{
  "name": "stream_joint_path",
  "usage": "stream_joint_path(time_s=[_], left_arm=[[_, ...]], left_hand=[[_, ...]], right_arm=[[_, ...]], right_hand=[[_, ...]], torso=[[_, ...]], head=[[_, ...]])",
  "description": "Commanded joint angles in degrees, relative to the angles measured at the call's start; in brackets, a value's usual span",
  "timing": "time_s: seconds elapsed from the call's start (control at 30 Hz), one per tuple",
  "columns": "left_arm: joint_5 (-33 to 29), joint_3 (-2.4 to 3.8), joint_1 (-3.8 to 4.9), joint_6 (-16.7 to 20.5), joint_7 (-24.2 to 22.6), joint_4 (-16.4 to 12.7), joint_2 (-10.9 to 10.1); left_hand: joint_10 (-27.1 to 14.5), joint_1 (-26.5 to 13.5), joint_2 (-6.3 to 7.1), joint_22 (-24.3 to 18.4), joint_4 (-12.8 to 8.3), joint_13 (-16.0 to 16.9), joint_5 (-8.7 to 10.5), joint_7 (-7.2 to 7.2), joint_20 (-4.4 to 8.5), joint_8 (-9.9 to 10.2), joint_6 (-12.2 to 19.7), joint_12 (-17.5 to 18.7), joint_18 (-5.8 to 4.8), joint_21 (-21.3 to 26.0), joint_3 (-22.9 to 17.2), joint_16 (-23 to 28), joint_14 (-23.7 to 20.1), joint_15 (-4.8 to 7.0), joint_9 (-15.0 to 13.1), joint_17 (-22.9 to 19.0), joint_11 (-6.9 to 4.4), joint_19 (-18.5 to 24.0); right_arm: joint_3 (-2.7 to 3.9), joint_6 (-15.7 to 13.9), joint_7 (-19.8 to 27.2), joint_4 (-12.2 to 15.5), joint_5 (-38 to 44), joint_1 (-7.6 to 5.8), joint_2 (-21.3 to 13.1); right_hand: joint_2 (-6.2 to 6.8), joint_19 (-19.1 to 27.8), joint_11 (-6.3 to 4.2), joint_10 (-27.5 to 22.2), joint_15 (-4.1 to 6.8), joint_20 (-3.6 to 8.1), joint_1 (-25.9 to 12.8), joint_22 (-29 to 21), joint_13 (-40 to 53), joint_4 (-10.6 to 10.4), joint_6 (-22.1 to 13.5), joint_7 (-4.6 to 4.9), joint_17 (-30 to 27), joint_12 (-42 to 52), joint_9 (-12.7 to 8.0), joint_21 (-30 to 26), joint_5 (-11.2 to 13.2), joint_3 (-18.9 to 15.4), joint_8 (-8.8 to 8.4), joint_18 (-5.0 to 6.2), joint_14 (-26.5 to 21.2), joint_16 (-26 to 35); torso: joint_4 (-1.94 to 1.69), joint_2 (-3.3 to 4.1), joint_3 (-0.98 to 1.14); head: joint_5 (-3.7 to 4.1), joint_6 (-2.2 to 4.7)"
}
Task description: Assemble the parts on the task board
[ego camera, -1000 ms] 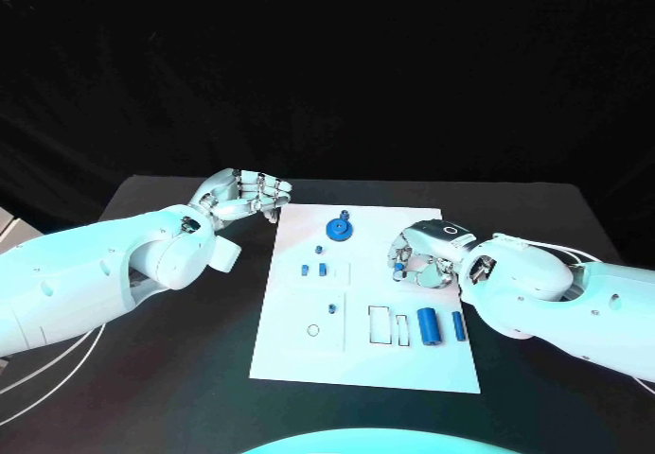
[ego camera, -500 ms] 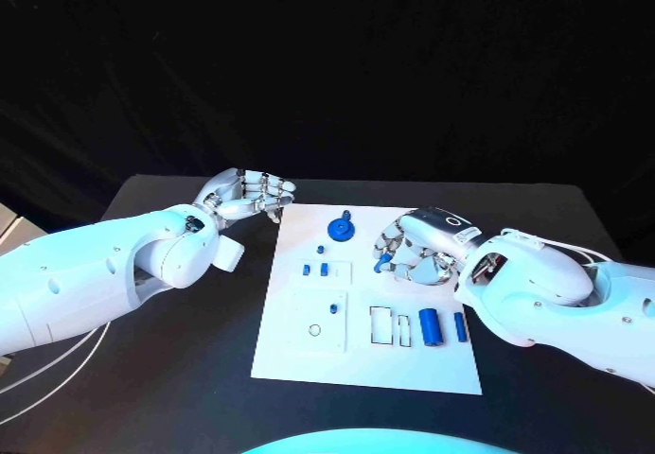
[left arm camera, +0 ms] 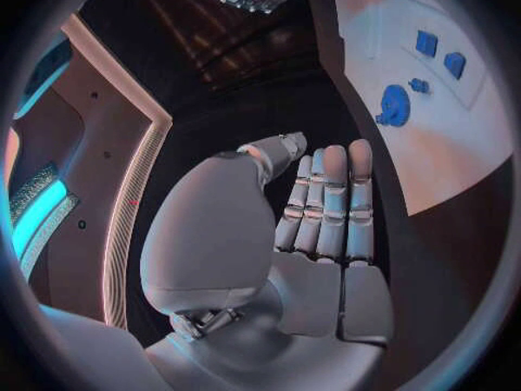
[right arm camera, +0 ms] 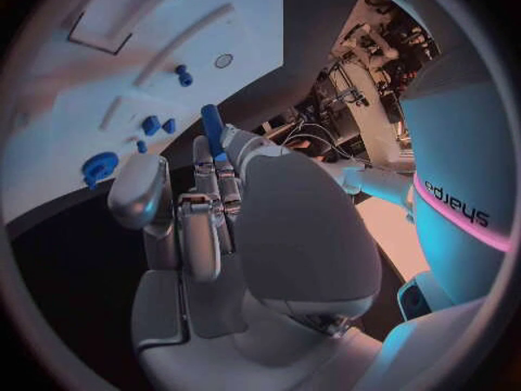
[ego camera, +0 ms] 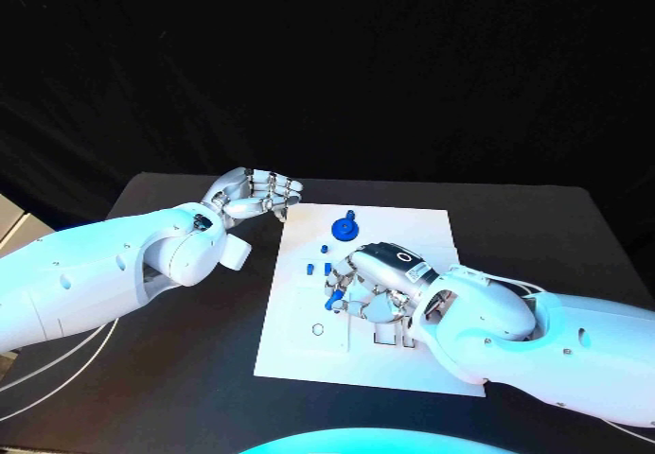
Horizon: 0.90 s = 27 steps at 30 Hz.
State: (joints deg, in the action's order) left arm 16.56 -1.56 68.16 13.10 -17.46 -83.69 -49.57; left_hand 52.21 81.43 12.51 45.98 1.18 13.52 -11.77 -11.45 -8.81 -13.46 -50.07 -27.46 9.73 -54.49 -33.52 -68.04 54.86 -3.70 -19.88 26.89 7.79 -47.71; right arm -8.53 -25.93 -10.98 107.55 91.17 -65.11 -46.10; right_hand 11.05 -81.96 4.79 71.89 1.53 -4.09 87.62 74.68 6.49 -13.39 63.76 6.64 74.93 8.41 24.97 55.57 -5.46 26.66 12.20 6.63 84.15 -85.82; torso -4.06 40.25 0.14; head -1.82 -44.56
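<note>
Pinching a blue cylindrical part (right arm camera: pixel 212 118) between its fingers, the right hand (ego camera: pixel 380 274) is hanging over the middle of the white task board (ego camera: pixel 416 223); the right wrist view is showing the grip, the head view is too. It has moved left from the board's right edge. The left hand (ego camera: pixel 256 196), fingers curled on nothing, is sitting beyond the board's far-left corner. A round blue disc part (ego camera: pixel 345 227) is lying on the far side of the board.
</note>
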Motion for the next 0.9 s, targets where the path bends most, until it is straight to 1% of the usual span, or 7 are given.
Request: stream_joint_path(time_s=[0.03, 0.17, 0.23, 0.4, 0.47, 0.7, 0.9], left_arm=[[-0.43, 0.05, -0.05, -0.96, -0.54, -0.05, 0.10], [-0.43, 0.05, -0.06, -1.04, -0.52, -0.04, 0.12], [-0.44, 0.05, -0.07, -1.09, -0.50, -0.03, 0.15], [-0.44, 0.05, -0.09, -1.15, -0.45, -0.02, 0.20], [-0.44, 0.05, -0.09, -1.16, -0.41, -0.02, 0.19], [-0.44, 0.05, -0.09, -1.21, -0.37, -0.03, 0.20], [-0.44, 0.05, -0.10, -1.24, -0.37, -0.04, 0.20]], left_hand=[[-0.40, -0.27, -0.41, -0.09, 0.09, -0.07, -0.31, 0.00, -0.36, -0.22, 0.42, -0.24, 0.81, 0.40, 0.33, 0.21, -0.26, -0.03, 0.09, -0.09, 0.04, 0.05], [-0.40, -0.27, -0.41, -0.09, 0.09, -0.07, -0.31, 0.00, -0.36, -0.22, 0.42, -0.24, 0.81, 0.40, 0.33, 0.21, -0.26, -0.03, 0.09, -0.09, 0.04, 0.05], [-0.40, -0.27, -0.41, -0.09, 0.09, -0.07, -0.31, 0.00, -0.36, -0.22, 0.42, -0.24, 0.81, 0.40, 0.33, 0.21, -0.26, -0.03, 0.09, -0.09, 0.04, 0.05], [-0.40, -0.27, -0.41, -0.09, 0.09, -0.07, -0.31, 0.00, -0.36, -0.22, 0.42, -0.24, 0.81, 0.40, 0.33, 0.21, -0.26, -0.03, 0.09, -0.09, 0.04, 0.05], [-0.40, -0.27, -0.41, -0.09, 0.09, -0.07, -0.31, 0.00, -0.36, -0.22, 0.42, -0.24, 0.81, 0.40, 0.33, 0.21, -0.26, -0.03, 0.09, -0.09, 0.04, 0.05], [-0.43, -0.27, -0.41, -0.10, 0.08, -0.07, -0.31, 0.00, -0.37, -0.25, 0.44, -0.29, 0.81, 0.42, 0.36, 0.20, -0.27, -0.03, 0.10, -0.09, 0.04, 0.05], [-0.47, -0.26, -0.36, -0.11, 0.05, -0.08, -0.31, -0.01, -0.37, -0.25, 0.49, -0.31, 0.81, 0.43, 0.39, 0.20, -0.29, -0.04, 0.11, -0.10, 0.05, 0.05]], right_arm=[[-0.05, -0.90, 1.85, -0.65, 1.34, 1.25, 1.21], [-0.10, -0.64, 1.98, -1.38, 1.85, 2.19, 2.50], [-0.13, 0.02, 1.67, -1.84, 2.26, 2.53, 3.10], [-0.33, 1.70, 0.85, -2.96, 3.19, 2.98, 4.07], [-0.41, 2.28, 0.58, -3.30, 3.40, 3.16, 4.36], [-0.54, 3.18, -0.92, -4.05, 4.84, 3.75, 5.19], [-0.61, 4.36, -1.67, -4.68, 5.83, 3.92, 5.68]], right_hand=[[0.68, -0.04, -2.16, 2.36, 0.24, 0.29, -0.17, -0.03, 0.81, 5.20, -0.07, 0.32, 4.64, 0.08, 0.03, -0.29, -0.28, 4.91, 0.21, -0.78, 3.68, -0.06], [0.72, 0.00, -2.14, 2.34, 0.22, 0.28, -0.28, -0.08, 0.84, 5.25, -0.10, 0.34, 4.56, 0.04, 0.04, -0.43, -0.28, 4.95, 0.20, -0.76, 3.66, -0.03], [0.72, 0.00, -2.14, 2.34, 0.22, 0.28, -0.28, -0.08, 0.84, 5.25, -0.10, 0.34, 4.56, 0.04, 0.04, -0.43, -0.28, 4.95, 0.20, -0.76, 3.66, -0.03], [0.81, 0.08, -2.08, 2.28, 0.17, 0.24, -0.73, -0.14, 0.92, 5.29, -0.18, 0.36, 4.33, -0.08, 0.05, -0.69, -0.22, 5.00, 0.15, -0.72, 3.61, 0.06], [0.85, 0.09, -2.08, 2.24, 0.16, 0.23, -0.79, -0.13, 0.94, 5.34, -0.22, 0.36, 4.30, -0.12, 0.05, -0.70, -0.22, 5.03, 0.13, -0.72, 3.61, 0.08], [0.86, 0.12, -2.08, 2.19, 0.15, 0.22, -0.85, -0.16, 0.96, 5.40, -0.26, 0.36, 4.16, -0.17, 0.04, -0.81, -0.24, 5.09, 0.11, -0.70, 3.58, 0.13], [0.92, 0.11, -2.05, 2.09, 0.13, 0.21, -0.96, -0.09, 0.99, 5.54, -0.39, 0.39, 4.14, -0.28, 0.02, -0.71, -0.29, 5.20, 0.03, -0.72, 3.57, 0.14]], torso=[[0.03, 0.08, -0.01], [0.02, 0.06, 0.02], [0.03, 0.05, 0.02], [0.07, 0.03, 0.05], [0.08, 0.06, 0.03], [0.04, 0.05, 0.07], [0.07, 0.06, 0.02]], head=[[-0.58, -0.11], [-0.71, -0.24], [-0.81, -0.25], [-1.01, -0.24], [-0.94, -0.28], [-0.87, -0.37], [-0.91, -0.50]])
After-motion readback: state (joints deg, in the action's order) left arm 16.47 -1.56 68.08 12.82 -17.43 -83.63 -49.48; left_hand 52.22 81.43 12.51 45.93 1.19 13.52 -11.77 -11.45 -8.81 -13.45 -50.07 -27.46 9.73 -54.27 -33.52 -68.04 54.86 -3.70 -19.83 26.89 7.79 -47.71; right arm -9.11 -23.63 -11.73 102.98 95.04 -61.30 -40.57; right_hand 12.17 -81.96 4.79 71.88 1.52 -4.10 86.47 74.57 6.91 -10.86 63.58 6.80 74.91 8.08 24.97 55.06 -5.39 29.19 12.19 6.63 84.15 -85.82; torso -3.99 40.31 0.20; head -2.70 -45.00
